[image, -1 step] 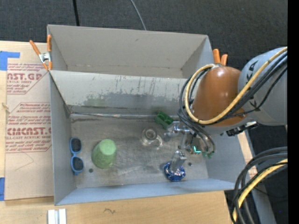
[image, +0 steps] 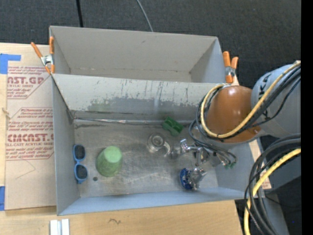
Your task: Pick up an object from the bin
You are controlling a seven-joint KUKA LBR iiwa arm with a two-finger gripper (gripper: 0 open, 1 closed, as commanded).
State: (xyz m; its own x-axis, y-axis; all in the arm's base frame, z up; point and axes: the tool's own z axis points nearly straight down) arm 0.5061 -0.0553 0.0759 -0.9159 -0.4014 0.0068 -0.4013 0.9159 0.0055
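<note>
Bin (image: pixel 63 131): a grey metal box with sloping walls. Its things lie loose and well apart on the flat floor, so each can be judged on its own rather than as a heap.

Arm: it enters from the right. Its orange cover (image: pixel 230 112) and looped cables (image: pixel 208 131) hang over the right end of the floor.

End effector (image: pixel 196 170): low in the front-right corner, close to the floor. I cannot tell whether it is released or clenched, because the metal parts merge with what lies beneath them.

Task's thing, as I judge it: a small blue object (image: pixel 185 179), rounded, on the floor by the front wall. It lies just beside the end effector, on its left and slightly nearer the front wall. The two may be touching, but nothing shows it gripped or lifted.

Why this spot: the blue object is the nearest thing to where the arm comes in, so it needs little reach.

Clear round piece (image: pixel 157 142): mid-floor, near the arm's wrist parts and apart from the blue object.

Small green piece (image: pixel 172 126): against the foot of the back wall, well clear.

Green cup (image: pixel 109 160): left of centre, on its own.

Blue sunglasses (image: pixel 78 162): against the left wall, farthest from the arm.

Stage: the approach looks made and the grasp is unconfirmed.

Risk: the front wall is close and may crowd a closing grip.
</note>
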